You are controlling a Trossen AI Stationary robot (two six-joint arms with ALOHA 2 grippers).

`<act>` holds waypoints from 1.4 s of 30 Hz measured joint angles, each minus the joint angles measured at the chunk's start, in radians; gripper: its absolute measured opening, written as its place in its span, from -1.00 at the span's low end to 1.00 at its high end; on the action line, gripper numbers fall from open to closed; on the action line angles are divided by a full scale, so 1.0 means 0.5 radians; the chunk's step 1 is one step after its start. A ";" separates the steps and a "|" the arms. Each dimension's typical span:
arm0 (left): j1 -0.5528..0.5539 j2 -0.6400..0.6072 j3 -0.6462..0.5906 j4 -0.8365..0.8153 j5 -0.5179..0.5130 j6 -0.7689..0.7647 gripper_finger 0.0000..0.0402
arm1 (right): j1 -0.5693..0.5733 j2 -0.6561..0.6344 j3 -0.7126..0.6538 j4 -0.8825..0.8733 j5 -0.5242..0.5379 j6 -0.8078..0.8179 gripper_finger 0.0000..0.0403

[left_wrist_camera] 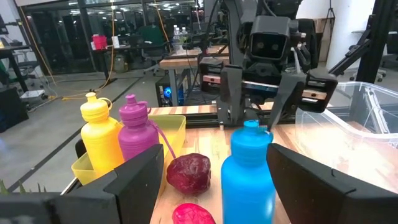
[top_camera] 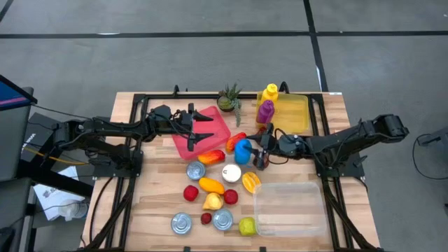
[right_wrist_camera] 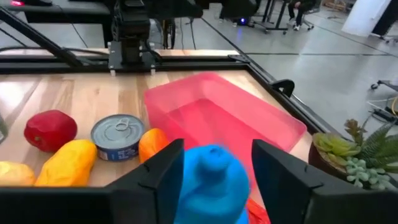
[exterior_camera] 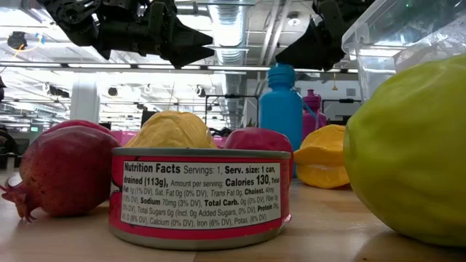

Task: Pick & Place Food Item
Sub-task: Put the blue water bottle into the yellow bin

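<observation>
At the left of the high view, the left end effector (top_camera: pixel 203 126) hovers over the pink tray (top_camera: pixel 217 120), its fingers spread apart and holding nothing. Just right of the tray, near the middle of the frame, the blue bottle (top_camera: pixel 242 150) stands upright on the counter (top_camera: pixel 140 210) among the scattered food: a red and orange fruit (top_camera: pixel 211 157) beside it, a can (top_camera: pixel 195 170) below that, a white-lidded jar (top_camera: pixel 232 173) and an orange piece (top_camera: pixel 250 182) toward the lower middle. Further right, the right end effector (top_camera: pixel 263 148) sits just beside the bottle; its wrist view shows the two dark fingers straddling the bottle's cap with a gap on each side, so they stand apart and are not clamped on it. At the upper middle a yellow bottle (top_camera: pixel 269 92) and a purple bottle (top_camera: pixel 265 110) stand by the yellow tray (top_camera: pixel 297 115), and a clear bin (top_camera: pixel 290 206) fills the lower right. The blue bottle looks like rigid, smooth plastic, probably light if empty, and tall enough to tip easily. I judge the body below the shoulder a surer place to grip than the narrow cap, which could slip or lever the bottle over.
</observation>
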State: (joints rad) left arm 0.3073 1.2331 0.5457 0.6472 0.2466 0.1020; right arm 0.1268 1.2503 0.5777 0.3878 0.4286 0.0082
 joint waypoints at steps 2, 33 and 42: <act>0.000 0.000 0.000 0.000 0.000 0.000 0.38 | 0.002 -0.001 0.000 0.003 0.003 0.003 -0.07; -0.001 0.000 0.001 0.011 0.000 -0.005 0.38 | -0.045 0.188 -0.079 0.401 -0.002 -0.038 -0.36; -0.001 0.000 0.001 0.010 -0.009 -0.005 0.38 | -0.045 0.188 -0.079 0.414 -0.003 -0.036 -0.73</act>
State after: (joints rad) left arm 0.3069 1.2331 0.5461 0.6521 0.2420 0.0994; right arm 0.1043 1.3441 0.5381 0.5946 0.4271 -0.0097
